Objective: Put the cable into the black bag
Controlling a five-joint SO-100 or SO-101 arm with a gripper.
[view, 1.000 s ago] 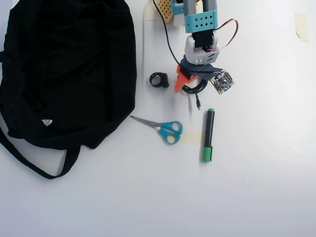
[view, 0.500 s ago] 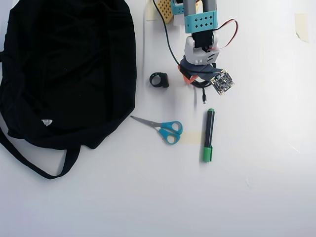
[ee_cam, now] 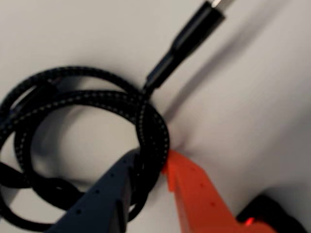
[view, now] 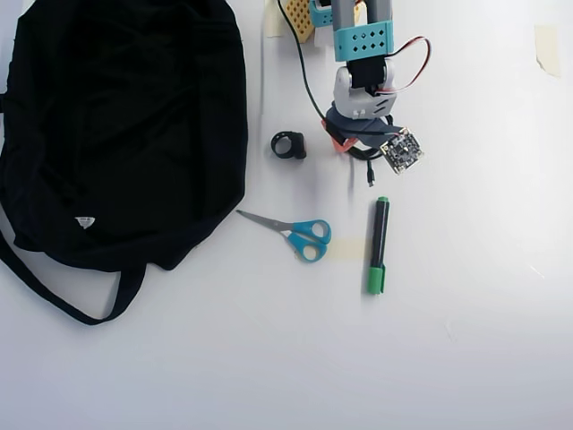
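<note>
While the gripper [ee_cam: 154, 167] pinches one side of the cable [ee_cam: 97, 107] in the wrist view, the braided black coil spreads out to the left of the two fingers, and its short straight end with the plug runs up toward the top right of that view. The dark blue-grey finger [ee_cam: 104, 194] presses the strands from the left and the orange finger [ee_cam: 194, 194] from the right, so the jaws are closed on the coil's right-hand loops. From overhead, the gripper [view: 351, 143] sits under the arm at the top centre of the white table [view: 466, 340], with the cable [view: 365, 166] showing just below it, its plug end pointing down toward the green marker [view: 379, 244]. A small black ring [view: 288, 144] lies just left of the gripper, blue-handled scissors [view: 300, 233] lie below that, and the black bag [view: 116, 134] fills the left side, well apart from the cable.
</note>
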